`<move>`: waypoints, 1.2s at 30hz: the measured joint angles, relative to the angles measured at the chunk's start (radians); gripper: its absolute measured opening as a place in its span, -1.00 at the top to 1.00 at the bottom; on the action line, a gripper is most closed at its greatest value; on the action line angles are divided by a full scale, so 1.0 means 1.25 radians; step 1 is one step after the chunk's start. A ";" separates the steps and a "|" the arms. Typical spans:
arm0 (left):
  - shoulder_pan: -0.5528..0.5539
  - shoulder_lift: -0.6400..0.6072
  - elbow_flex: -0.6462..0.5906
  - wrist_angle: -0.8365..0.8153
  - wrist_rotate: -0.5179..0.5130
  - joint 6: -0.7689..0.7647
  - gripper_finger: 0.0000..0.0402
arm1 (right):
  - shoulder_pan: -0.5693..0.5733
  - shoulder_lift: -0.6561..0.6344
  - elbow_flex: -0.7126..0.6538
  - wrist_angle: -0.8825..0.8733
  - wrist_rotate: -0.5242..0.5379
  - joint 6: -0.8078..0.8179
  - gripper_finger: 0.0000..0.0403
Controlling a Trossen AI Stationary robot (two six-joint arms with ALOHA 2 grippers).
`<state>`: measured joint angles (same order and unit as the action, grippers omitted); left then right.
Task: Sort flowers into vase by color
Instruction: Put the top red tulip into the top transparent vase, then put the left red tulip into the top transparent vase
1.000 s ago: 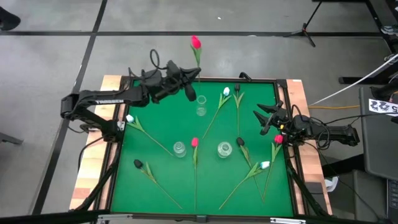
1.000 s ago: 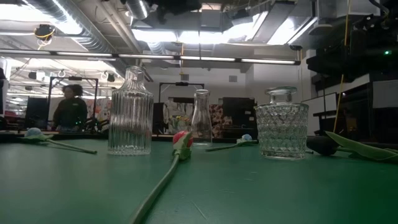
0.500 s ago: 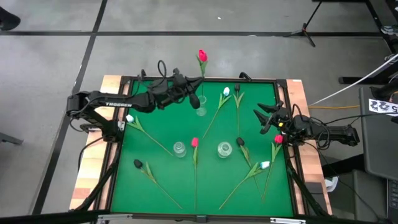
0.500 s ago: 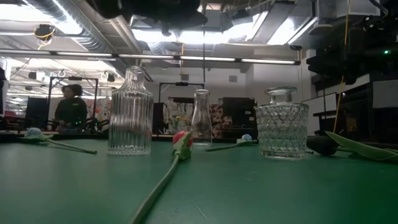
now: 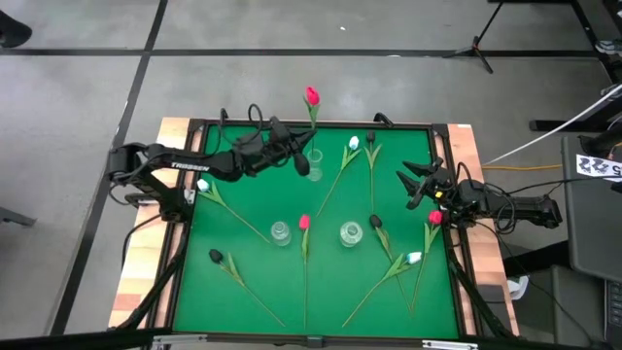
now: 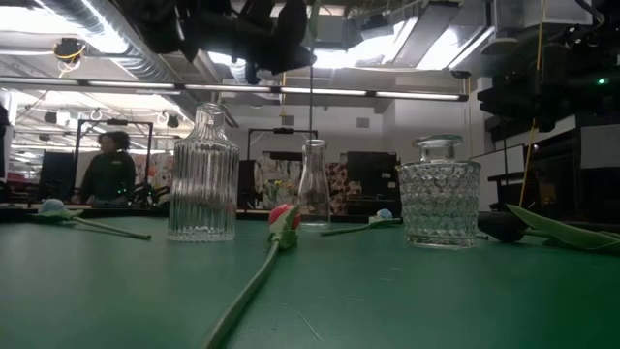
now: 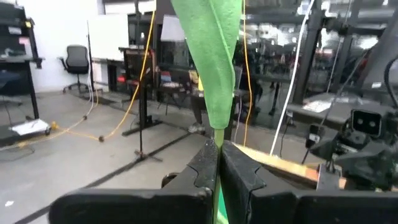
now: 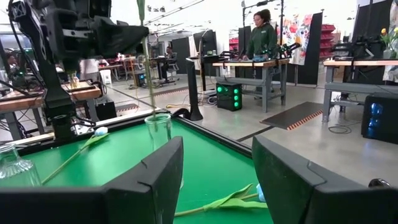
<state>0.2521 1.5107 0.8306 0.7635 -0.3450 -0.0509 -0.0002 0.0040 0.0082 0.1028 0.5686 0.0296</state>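
My left gripper (image 5: 303, 162) is shut on a red-pink tulip (image 5: 311, 95), which it holds upright over the slim glass vase (image 5: 314, 156) near the table's far edge. The low view shows the thin stem (image 6: 311, 107) running straight down to the slim vase's mouth (image 6: 313, 143). My right gripper (image 5: 415, 187) waits open above the table's right side, touching nothing. Several other tulips, white, near-black and red-pink, lie flat on the green mat. One red-pink tulip (image 5: 304, 223) lies between the ribbed vase (image 5: 281, 233) and the diamond-cut vase (image 5: 351, 233). My left gripper pinches the red-pink tulip's stem (image 7: 218, 138) between its two fingers, just below a green leaf (image 7: 211, 56). The fingers reach roughly level from the table's left, lying across the stem. The tulip stands upright with its head up, and its lower stem hangs down to the slim vase's mouth (image 8: 155, 116).
The ribbed vase (image 6: 202, 174) and the diamond-cut vase (image 6: 439, 194) stand mid-table, nearer than the slim one. Loose tulips lie at the left (image 5: 203, 185), near left (image 5: 216, 256), far right (image 5: 354, 143) and near right (image 5: 415, 258). A raised frame (image 5: 321, 123) borders the mat. A person (image 6: 109, 170) stands in the room beyond.
My left gripper has moved straight down to above the slim vase, keeping its hold. The red-pink tulip has come from tilted to upright and has sunk, so its stem now hangs down to the slim vase's mouth.
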 joint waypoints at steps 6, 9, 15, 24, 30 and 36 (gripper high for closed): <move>0.009 0.064 -0.017 0.080 0.002 -0.005 0.95 | 0.000 0.000 0.000 0.000 0.000 0.019 0.04; 0.011 0.095 -0.018 0.074 0.001 -0.025 0.95 | 0.000 0.000 0.000 0.000 0.000 0.019 0.04; 0.013 0.128 -0.018 0.064 0.001 -0.066 0.95 | 0.000 0.000 0.000 0.001 0.000 0.020 0.04; -0.004 0.124 -0.018 0.061 -0.002 0.101 0.81 | 0.000 0.000 0.000 0.001 -0.002 0.013 0.04; 0.000 0.101 -0.018 -0.006 -0.002 0.056 0.44 | 0.000 0.000 0.000 0.000 -0.035 0.010 0.04; -0.010 0.083 -0.012 -0.028 -0.003 0.049 0.03 | 0.000 0.000 0.000 0.000 -0.044 -0.009 0.04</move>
<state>0.2399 1.6150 0.8160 0.7280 -0.3483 0.0103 -0.0005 0.0043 0.0086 0.1032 0.5140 0.0182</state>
